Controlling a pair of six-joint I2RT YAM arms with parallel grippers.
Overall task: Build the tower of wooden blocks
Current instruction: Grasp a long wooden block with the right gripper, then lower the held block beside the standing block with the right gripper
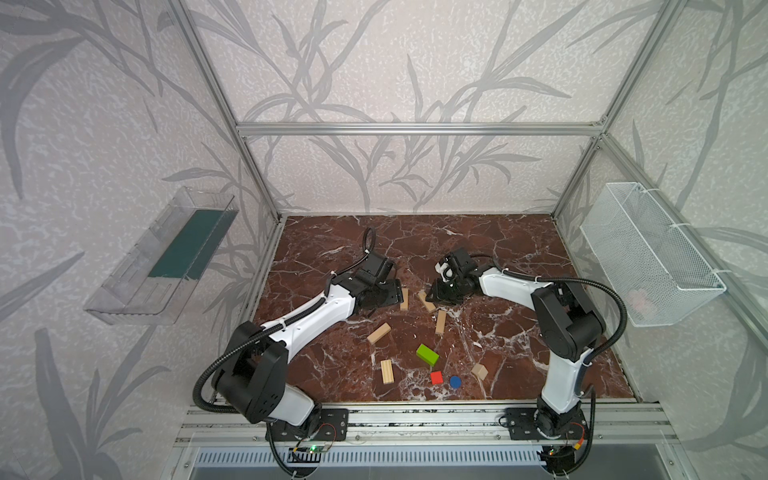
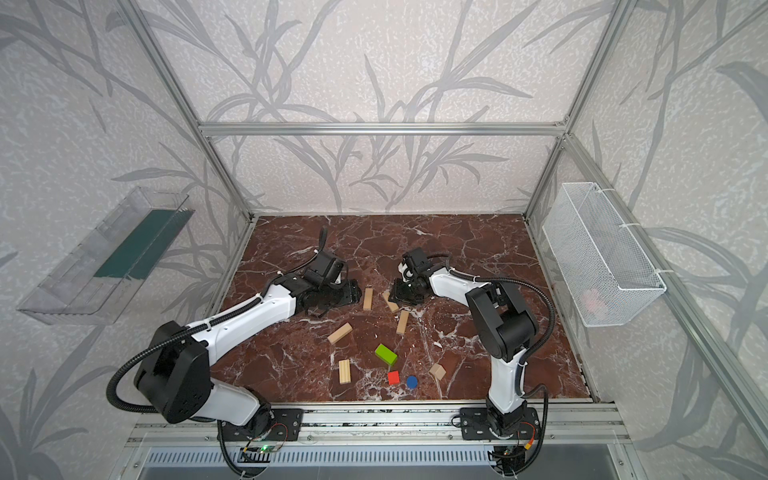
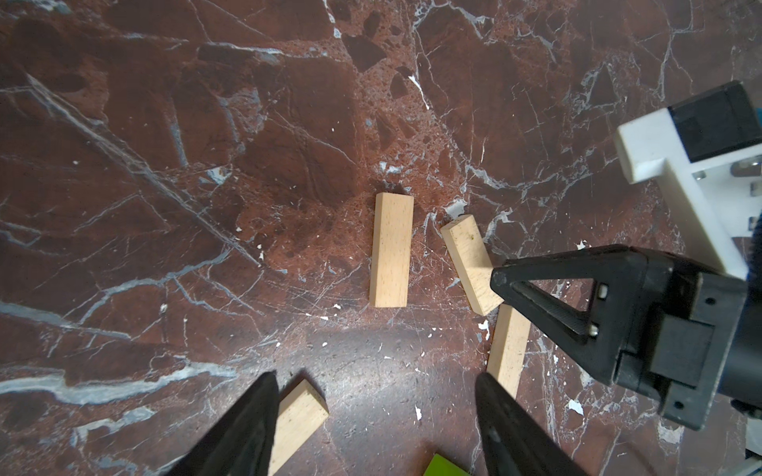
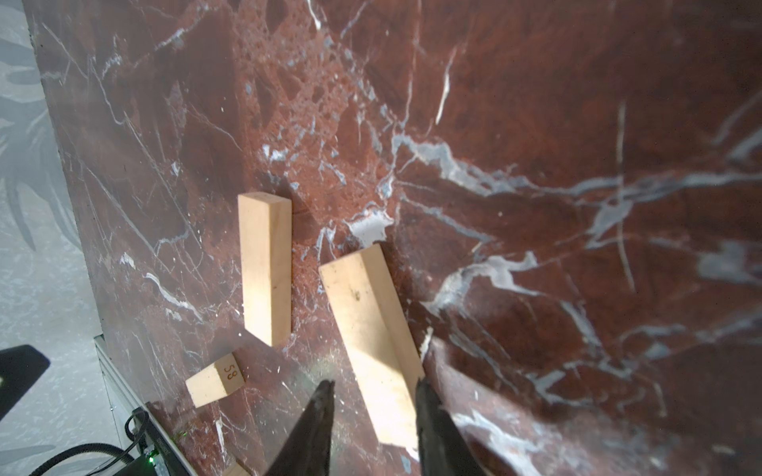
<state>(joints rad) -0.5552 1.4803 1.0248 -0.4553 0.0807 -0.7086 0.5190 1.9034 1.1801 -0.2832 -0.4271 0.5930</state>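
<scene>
Red-brown marble tabletop (image 1: 519, 249), loose wood blocks (image 1: 378, 333), leaf-patterned walls (image 1: 374, 62)

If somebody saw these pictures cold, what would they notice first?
Probably the colour: a lime-green brick, red cube and blue disc sit loose near the front of the dark red marble table, among scattered light-wood planks. Next, mid-table, the right gripper straddles one plank, while the left gripper hangs open nearby.
</scene>
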